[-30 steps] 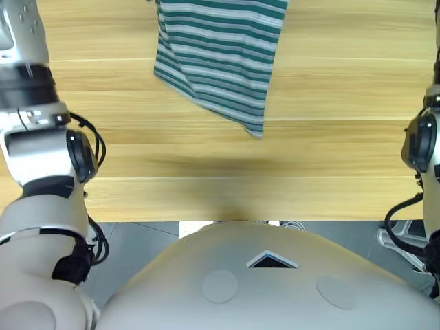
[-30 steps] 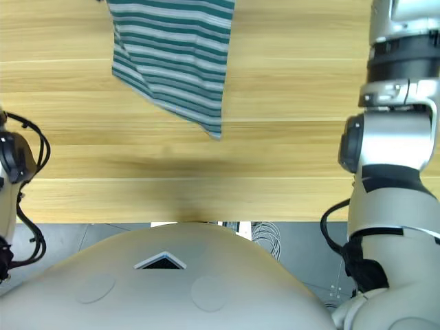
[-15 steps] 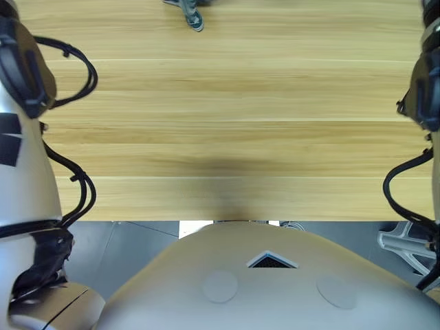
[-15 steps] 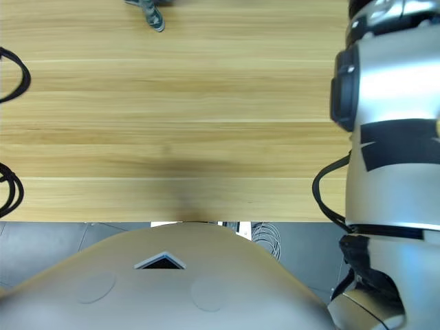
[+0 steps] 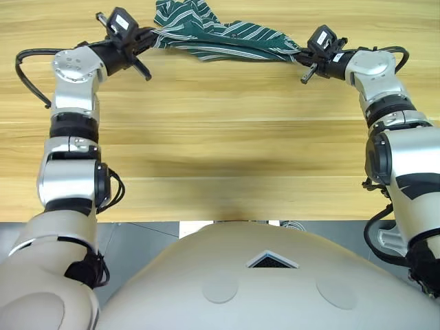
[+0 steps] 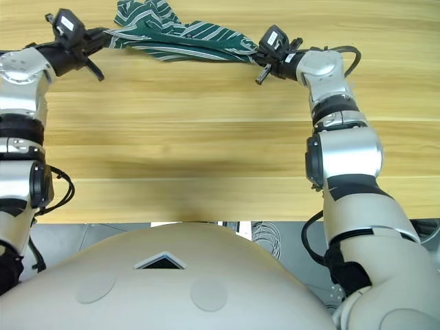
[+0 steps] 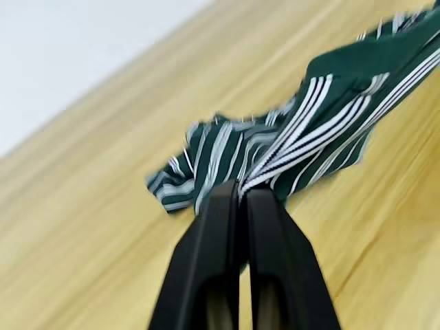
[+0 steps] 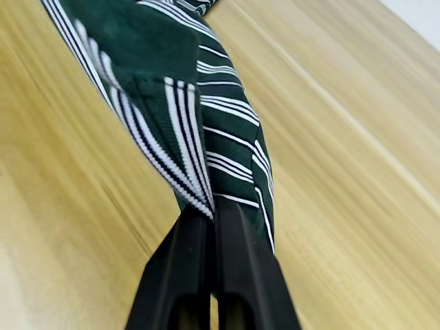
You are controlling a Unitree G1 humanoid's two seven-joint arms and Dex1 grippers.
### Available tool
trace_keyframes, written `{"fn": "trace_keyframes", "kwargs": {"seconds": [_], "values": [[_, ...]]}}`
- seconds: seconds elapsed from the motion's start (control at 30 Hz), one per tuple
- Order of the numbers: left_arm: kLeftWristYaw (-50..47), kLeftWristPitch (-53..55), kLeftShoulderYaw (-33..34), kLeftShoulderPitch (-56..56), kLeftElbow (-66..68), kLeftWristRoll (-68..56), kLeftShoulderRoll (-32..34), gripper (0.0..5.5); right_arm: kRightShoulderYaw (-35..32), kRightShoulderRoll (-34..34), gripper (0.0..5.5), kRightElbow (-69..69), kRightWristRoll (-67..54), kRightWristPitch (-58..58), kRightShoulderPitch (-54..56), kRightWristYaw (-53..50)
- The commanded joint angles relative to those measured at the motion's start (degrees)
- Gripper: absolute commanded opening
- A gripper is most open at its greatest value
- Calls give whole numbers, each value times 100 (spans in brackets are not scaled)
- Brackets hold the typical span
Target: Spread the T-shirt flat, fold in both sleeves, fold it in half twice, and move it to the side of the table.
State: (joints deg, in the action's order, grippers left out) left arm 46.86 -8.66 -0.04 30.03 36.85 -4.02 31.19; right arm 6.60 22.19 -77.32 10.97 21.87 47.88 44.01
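At the far side of the table (image 5: 220, 144), the T-shirt (image 5: 220, 40) hangs stretched between the two arms as a narrow, bunched band of green and white stripes. The left gripper (image 5: 151, 36) is clamped on the cloth's left end, its fingers pressed together over a striped edge. The right gripper (image 5: 301, 56) pinches the right end in the same way, with the fabric folded over its tips.

The shirt's long axis runs left to right across the table, roughly parallel to the near edge. A crumpled mass gathers toward the far left, and the right end tapers to the pinch. Whether the middle rests on the wood or hangs just above it, I cannot tell.

I judge this to be the first step, spreading the shirt flat, and far from done. No sleeve or hem is laid out yet. The next move likely calls for keeping both pinches, holding the band taut and drawing it toward the near side, so the gathered cloth opens onto the wood.
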Motion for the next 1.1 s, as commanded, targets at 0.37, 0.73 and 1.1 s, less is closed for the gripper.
{"fn": "trace_keyframes", "kwargs": {"seconds": [0.37, 0.73, 1.1], "values": [[541, 1676, -546, -5818, -5304, -44, 1196, 5, 166, 1181, 0, 3579, -1466, 1973, -3255, 3534], [120, 586, -1317, -6248, -4486, 1186, 1776, 5, 984, 1491, 0, 4270, -241, 1766, -4374, 2428], [303, 342, -1121, -6148, -4896, 1037, 2301, 5, 1451, 2129, 0, 5019, -1225, 1702, -4961, 3067]]}}
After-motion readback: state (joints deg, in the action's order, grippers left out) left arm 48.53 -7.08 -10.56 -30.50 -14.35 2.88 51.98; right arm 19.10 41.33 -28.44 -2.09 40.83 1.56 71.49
